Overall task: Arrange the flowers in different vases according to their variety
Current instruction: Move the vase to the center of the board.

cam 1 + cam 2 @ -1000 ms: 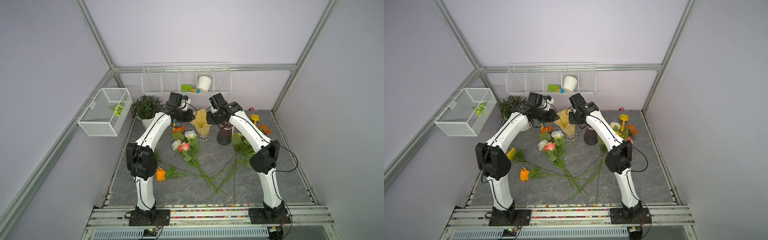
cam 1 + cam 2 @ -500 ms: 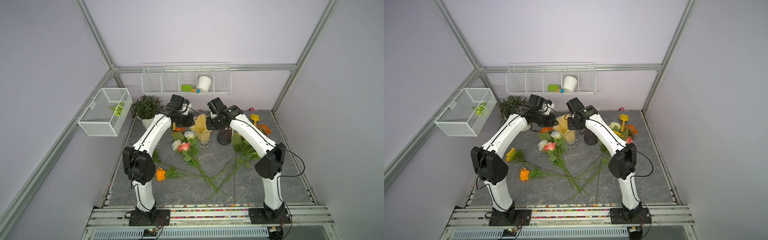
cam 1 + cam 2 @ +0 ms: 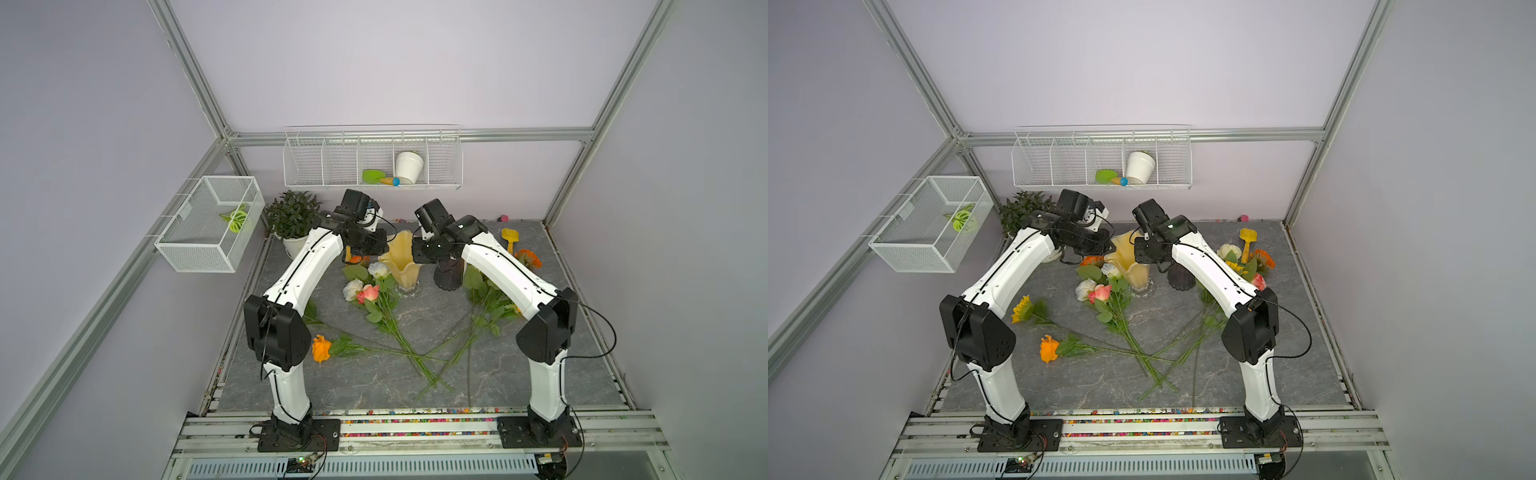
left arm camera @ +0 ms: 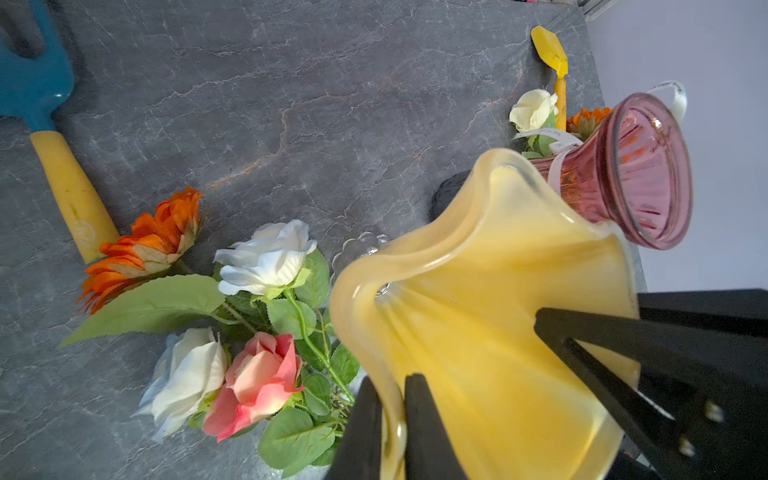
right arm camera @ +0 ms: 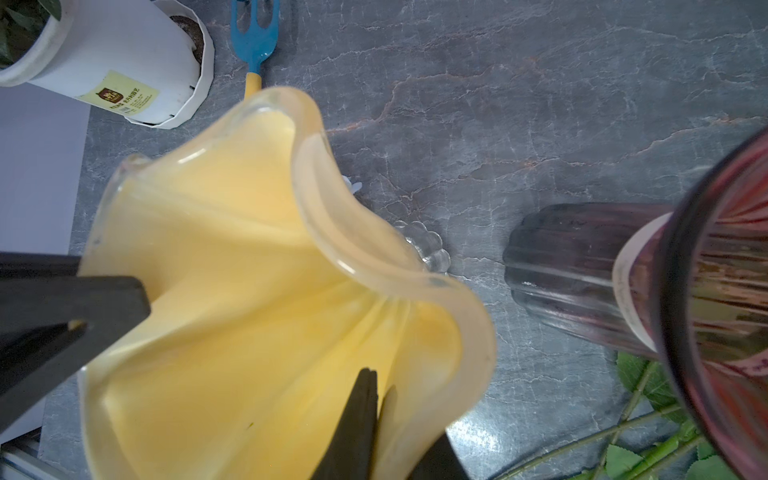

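Note:
The yellow vase (image 3: pixel 401 262) (image 3: pixel 1130 262) stands upright at the back middle of the table, its clear foot low at the surface. My left gripper (image 3: pixel 384 246) (image 4: pixel 390 380) is shut on the wavy rim on the vase's left side. The right gripper (image 3: pixel 416 254) (image 5: pixel 380 382) is shut on the rim on the opposite side, one finger inside. The purple vase (image 3: pixel 449 274) (image 4: pixel 636 174) stands just to the right. White and pink roses (image 3: pixel 365 291) lie beside the yellow vase. An orange rose (image 3: pixel 321 348), a yellow sunflower (image 3: pixel 1021 309) and orange and cream blooms (image 3: pixel 1260 258) lie around.
A potted green plant (image 3: pixel 293 214) stands behind the left arm, and a white pot (image 5: pixel 124 62) is in the shelf on the back wall. A blue garden fork (image 4: pixel 33 83) and a yellow shovel (image 3: pixel 509 239) lie at the back. A wire basket (image 3: pixel 208 224) and a wire shelf (image 3: pixel 372 158) hang on the walls. Long stems cross mid-table.
Both arms have brought the yellow vase a little forward, still pinched at the rim on both sides. The purple vase and the flowers have stayed put.

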Robot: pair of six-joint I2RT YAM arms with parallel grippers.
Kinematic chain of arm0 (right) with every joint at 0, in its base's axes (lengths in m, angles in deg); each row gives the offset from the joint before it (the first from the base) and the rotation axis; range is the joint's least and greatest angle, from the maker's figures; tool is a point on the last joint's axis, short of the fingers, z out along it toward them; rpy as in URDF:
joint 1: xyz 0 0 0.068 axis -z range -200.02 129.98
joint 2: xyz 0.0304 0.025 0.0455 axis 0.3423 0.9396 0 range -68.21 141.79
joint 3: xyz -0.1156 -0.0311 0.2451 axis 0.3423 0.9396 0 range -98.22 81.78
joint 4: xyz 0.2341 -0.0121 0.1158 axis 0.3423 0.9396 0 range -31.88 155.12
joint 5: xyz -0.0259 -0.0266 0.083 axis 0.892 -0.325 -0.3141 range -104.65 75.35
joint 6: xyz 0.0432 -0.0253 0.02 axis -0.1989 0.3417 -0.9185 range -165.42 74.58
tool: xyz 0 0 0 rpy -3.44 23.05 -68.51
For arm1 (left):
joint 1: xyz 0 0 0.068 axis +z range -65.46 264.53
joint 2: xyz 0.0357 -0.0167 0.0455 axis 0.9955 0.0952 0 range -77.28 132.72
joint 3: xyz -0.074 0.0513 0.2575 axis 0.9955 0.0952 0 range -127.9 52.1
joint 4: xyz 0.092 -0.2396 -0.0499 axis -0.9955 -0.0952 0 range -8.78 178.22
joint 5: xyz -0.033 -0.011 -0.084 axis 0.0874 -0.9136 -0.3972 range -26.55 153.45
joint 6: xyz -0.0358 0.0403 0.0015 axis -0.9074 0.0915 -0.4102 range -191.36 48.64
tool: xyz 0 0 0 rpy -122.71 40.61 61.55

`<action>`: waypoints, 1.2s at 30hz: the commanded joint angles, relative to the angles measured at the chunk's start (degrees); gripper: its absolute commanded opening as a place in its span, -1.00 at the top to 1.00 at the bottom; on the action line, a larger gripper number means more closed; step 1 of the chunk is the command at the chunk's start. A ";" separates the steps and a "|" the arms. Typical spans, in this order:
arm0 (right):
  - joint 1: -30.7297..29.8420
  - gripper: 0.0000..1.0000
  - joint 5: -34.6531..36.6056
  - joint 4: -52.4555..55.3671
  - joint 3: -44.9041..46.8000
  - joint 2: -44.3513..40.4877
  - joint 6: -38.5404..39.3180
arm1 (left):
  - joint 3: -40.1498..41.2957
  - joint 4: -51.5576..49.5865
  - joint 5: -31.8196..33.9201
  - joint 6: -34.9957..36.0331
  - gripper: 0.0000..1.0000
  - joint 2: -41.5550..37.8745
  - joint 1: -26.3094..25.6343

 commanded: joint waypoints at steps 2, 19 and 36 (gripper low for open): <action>-5.85 1.00 -13.02 -10.93 0.49 2.73 -1.33 | -2.52 -0.83 -5.32 -0.08 1.00 2.79 -3.83; -5.20 0.96 -6.77 -5.48 -2.56 3.30 1.72 | -4.25 0.88 -5.85 -0.08 1.00 6.67 -3.84; -4.77 0.21 -2.40 -3.00 -2.23 1.24 2.46 | -6.04 2.62 -8.57 0.28 1.00 10.64 -3.84</action>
